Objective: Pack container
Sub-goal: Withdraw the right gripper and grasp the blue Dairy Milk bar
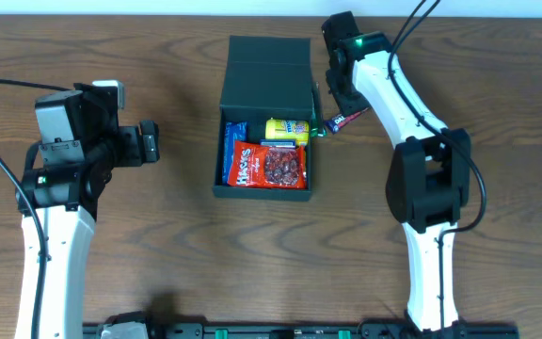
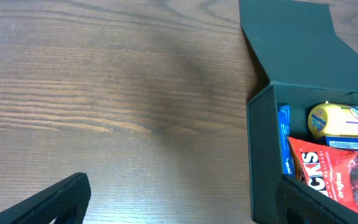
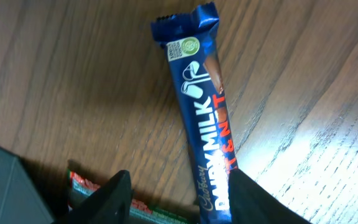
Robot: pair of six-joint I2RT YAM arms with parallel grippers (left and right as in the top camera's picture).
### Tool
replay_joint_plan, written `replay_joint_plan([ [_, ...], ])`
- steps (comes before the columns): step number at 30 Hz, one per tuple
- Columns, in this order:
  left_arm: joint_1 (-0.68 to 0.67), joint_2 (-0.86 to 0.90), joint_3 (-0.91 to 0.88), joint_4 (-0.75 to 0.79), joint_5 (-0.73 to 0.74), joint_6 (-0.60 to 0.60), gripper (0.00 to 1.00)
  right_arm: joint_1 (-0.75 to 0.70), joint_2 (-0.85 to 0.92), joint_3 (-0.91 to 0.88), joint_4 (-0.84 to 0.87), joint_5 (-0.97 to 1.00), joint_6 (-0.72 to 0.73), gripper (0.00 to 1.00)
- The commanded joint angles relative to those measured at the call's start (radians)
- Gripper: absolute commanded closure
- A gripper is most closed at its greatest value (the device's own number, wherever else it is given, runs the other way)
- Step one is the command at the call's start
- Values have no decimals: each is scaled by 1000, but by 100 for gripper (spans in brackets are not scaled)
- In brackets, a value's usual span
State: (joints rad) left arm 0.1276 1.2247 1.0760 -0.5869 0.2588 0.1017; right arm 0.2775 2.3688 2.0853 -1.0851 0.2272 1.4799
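The container (image 1: 263, 192), a dark box with its flap lid (image 1: 267, 66) folded back, stands mid-table and holds a red packet (image 1: 271, 166), a yellow packet (image 1: 287, 128) and a blue packet (image 1: 234, 141). My right gripper (image 1: 335, 109) hangs just right of the box. In the right wrist view it (image 3: 179, 186) is open over a blue Dairy Milk bar (image 3: 201, 118) lying flat on the table, the bar's lower end beside the right finger. A green and red wrapper (image 3: 82, 185) lies under the left finger. My left gripper (image 2: 185, 205) is wide open and empty, left of the box (image 2: 263, 155).
The box's dark corner (image 3: 2, 186) shows at the lower left of the right wrist view. The blue bar (image 1: 351, 119) lies on the wooden table just right of the box. The left arm's body (image 1: 73, 141) stands at the left side of the table.
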Motion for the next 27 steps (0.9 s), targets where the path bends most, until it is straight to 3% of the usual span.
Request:
replay_joint_plan([
  [1,3,-10,29,-3,-3,-5,5,-17,20,-5,-7,34,15,52],
  [27,3,-10,29,-4,-3,-5,5,-24,101,-5,-7,-22,4,52],
])
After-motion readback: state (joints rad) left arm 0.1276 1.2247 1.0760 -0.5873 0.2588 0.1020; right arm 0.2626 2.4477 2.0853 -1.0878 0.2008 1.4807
